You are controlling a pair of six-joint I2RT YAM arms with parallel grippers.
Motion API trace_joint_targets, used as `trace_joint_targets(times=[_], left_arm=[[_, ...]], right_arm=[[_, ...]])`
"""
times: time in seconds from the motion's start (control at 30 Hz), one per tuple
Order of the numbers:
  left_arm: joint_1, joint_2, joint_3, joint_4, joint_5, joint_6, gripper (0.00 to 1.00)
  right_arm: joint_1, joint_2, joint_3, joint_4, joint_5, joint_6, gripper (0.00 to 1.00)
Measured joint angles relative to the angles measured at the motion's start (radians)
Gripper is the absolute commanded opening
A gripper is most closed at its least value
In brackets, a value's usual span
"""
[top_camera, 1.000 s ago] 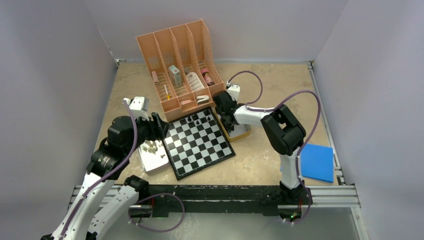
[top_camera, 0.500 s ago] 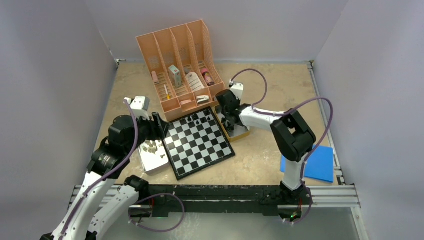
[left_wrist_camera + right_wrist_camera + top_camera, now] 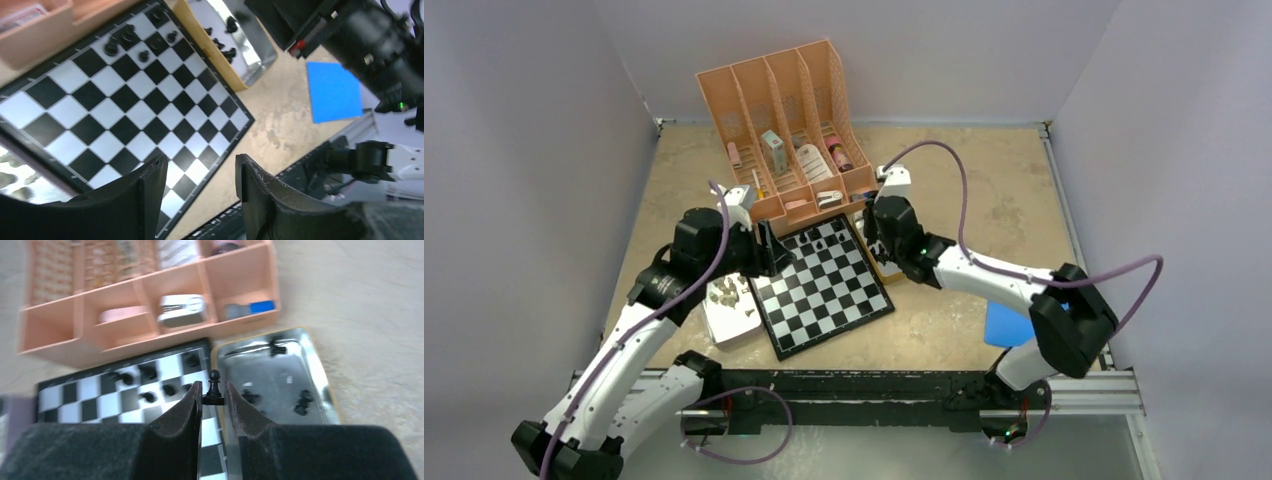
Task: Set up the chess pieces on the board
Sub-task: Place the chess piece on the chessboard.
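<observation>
The board (image 3: 822, 285) lies mid-table with several black chess pieces (image 3: 824, 238) on its far rows. My right gripper (image 3: 213, 392) is shut on a black pawn (image 3: 214, 382), held upright by its base over the seam between the board (image 3: 95, 390) and a metal tray (image 3: 280, 375). More black pieces (image 3: 301, 402) lie in that tray. Pale beige pieces (image 3: 724, 293) sit in a second tray (image 3: 736, 328) left of the board. My left gripper (image 3: 201, 162) stands open and empty above the board (image 3: 135, 100); in the top view it (image 3: 769, 250) hovers by the far left corner.
A peach desk organizer (image 3: 784, 130) with small bottles and boxes stands right behind the board. A blue sheet (image 3: 1004, 325) lies at the right, partly under my right arm. Grey walls close in the table on three sides.
My left arm has reached forward and right, from the beige-piece tray toward the board's far left corner, its jaws slightly narrower. My right arm's elbow has swung low to the right, gripper staying near the tray.
</observation>
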Motion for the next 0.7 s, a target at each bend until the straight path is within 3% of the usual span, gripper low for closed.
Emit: trace_joint_targets(times=[0.2,0.4,0.7], left_arm=[[0.000,0.130,0.036,0.024,0.121,-0.077,0.49],[0.000,0.218,0.182,0.027,0.204,-0.113,0.49],[0.000,0.263,0.248,0.132,0.410,-0.184,0.46]], right_arm=[[0.134,-0.167,-0.133,0.206,-0.073,-0.142,0.17],[0.158,-0.319,-0.338,0.468,-0.226,-0.256,0.17],[0.226,-0.420,-0.410,0.650,-0.343,-0.361,0.17]])
